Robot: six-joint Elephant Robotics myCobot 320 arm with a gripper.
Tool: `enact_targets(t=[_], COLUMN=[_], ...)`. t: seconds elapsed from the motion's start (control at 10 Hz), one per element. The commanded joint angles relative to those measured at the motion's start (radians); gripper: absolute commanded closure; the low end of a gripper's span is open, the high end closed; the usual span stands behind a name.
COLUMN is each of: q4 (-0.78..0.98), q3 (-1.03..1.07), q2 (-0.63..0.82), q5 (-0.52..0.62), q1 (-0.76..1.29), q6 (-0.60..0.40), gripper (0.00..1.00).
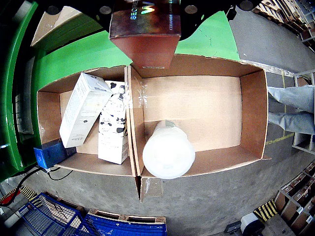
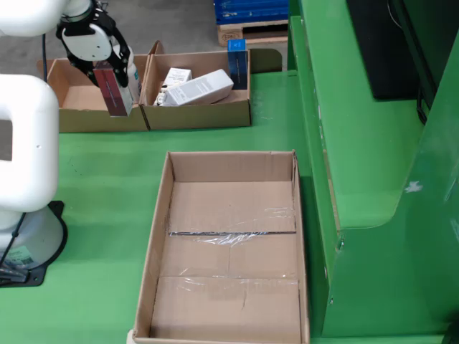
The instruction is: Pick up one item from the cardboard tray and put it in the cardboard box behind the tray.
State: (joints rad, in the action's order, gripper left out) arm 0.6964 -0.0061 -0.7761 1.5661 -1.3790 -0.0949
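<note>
Clamped around a dark red rectangular carton (image 2: 113, 89), my gripper (image 2: 107, 68) hangs over the brown cardboard box (image 2: 72, 118) (a white cylindrical bottle (image 1: 168, 151) lies in it); beside it a second box (image 2: 201, 115) holds white cartons (image 1: 82, 109), and the big flat cardboard tray (image 2: 161, 236) lies nearer the fixed camera

The white arm (image 2: 25, 107) reaches up and back, its claw (image 2: 107, 72) pointing down, clamped on a dark red box (image 2: 115, 89).
</note>
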Motion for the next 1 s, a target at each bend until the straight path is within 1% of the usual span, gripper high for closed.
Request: enact_targets(t=[0.0,0.1,0.2,0.3,0.4,0.5,0.9], q4=[-0.021,-0.021,-0.089,-0.104,-0.104,-0.121,-0.109], q3=[0.006,0.006,0.006,0.006,0.006,0.006,0.006], q2=[0.005,0.005,0.075,0.098,0.098,0.119,0.121], q5=[0.049,0.049,0.02,-0.006,-0.006,-0.032,-0.046], q1=[-0.012,-0.012,-0.173,-0.24,-0.24,-0.323,-0.37], q6=[-0.026,-0.026,0.076,0.11,0.11,0.144,0.153], gripper=[1.0,1.0,1.0,1.0,1.0,1.0,1.0])
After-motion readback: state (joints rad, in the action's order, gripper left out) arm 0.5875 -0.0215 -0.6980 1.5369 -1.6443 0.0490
